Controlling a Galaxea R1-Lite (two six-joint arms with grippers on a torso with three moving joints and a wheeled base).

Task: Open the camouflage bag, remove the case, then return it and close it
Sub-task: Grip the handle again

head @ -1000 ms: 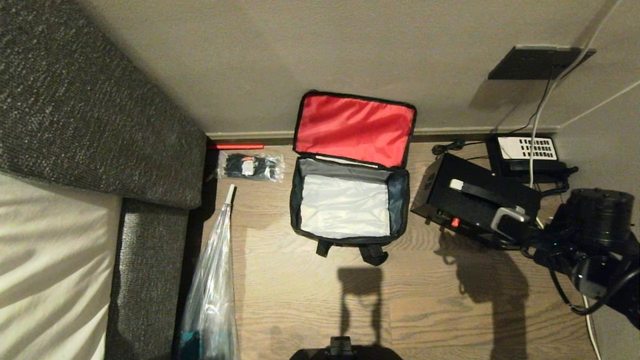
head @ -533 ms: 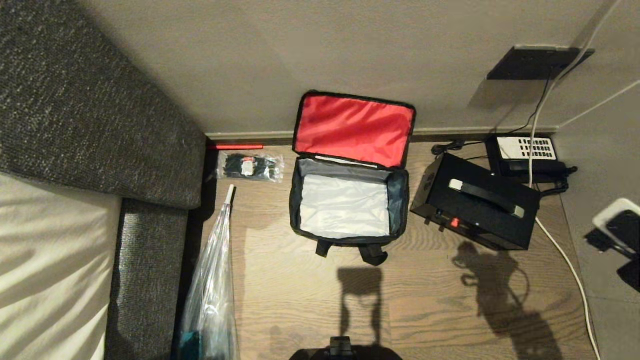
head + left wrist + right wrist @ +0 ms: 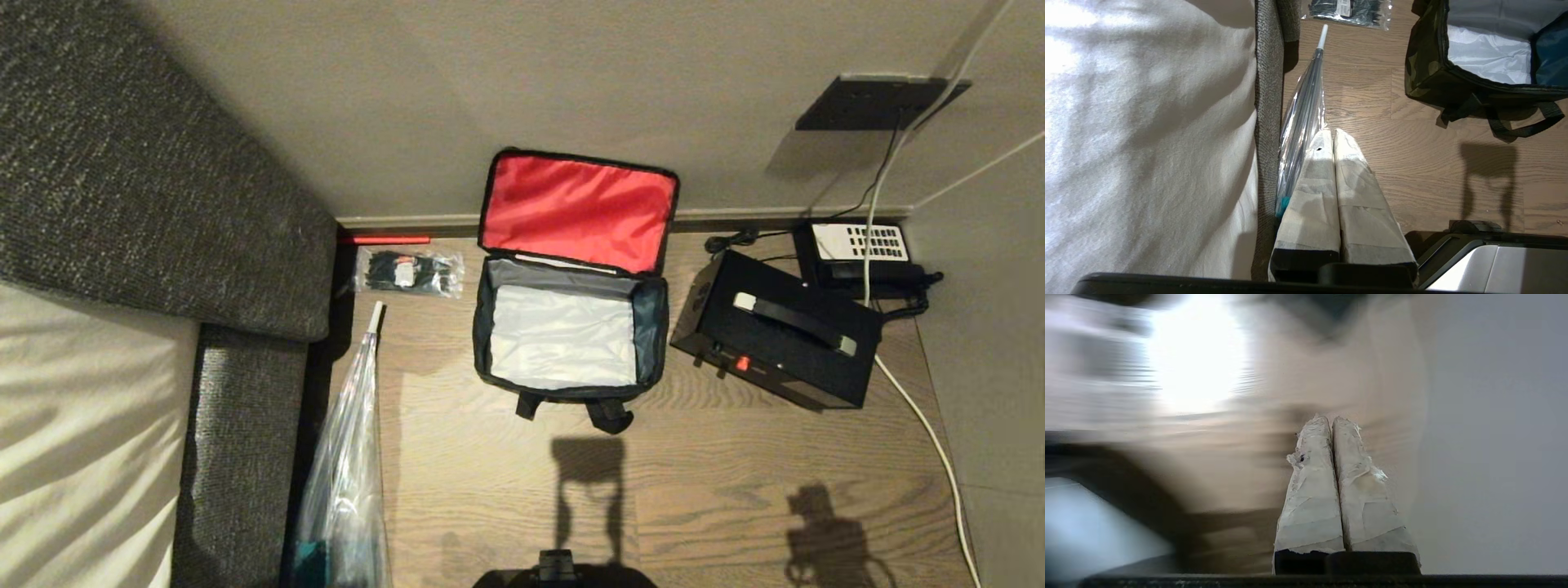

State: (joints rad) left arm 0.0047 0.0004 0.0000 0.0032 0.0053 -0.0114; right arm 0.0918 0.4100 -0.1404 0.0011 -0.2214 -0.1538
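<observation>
Bag state: the camouflage bag [image 3: 569, 339] sits on the wood floor [image 3: 694, 482] against the skirting, lid flap thrown up against the wall so the red lining [image 3: 578, 209] faces out. Propped that way, the lid leaves the mouth unobstructed. Compartment shows only pale lining; nothing inside.

Case: the case [image 3: 775, 339] lies flat on the floor just beside the bag, on the robot's right, apart from it and skewed to the bag's edges. Long handle [image 3: 788, 324] faces up with whitish ends exposed; small red latch [image 3: 743, 363] on the near edge. Handle-up looks like the natural grasp for the return. Judgement: removal done; return and closing still to do.

Right gripper [image 3: 1331, 420]: fingers pressed together, holding nothing. Not in the head view; only a shadow on the floor at lower right. Its wrist view is smeared, surroundings unreadable.

Left gripper [image 3: 1330, 132]: also closed and empty, hanging over the floor beside the folded clear umbrella and the sofa edge [image 3: 1267, 122]. Appears parked.

Clutter: black telephone [image 3: 861, 249] and white cable [image 3: 922, 425] sit close behind and beside the case; packet of zip ties [image 3: 408, 272] well off to the bag's other side. Judgement: cable may snag when the case is lifted.
</observation>
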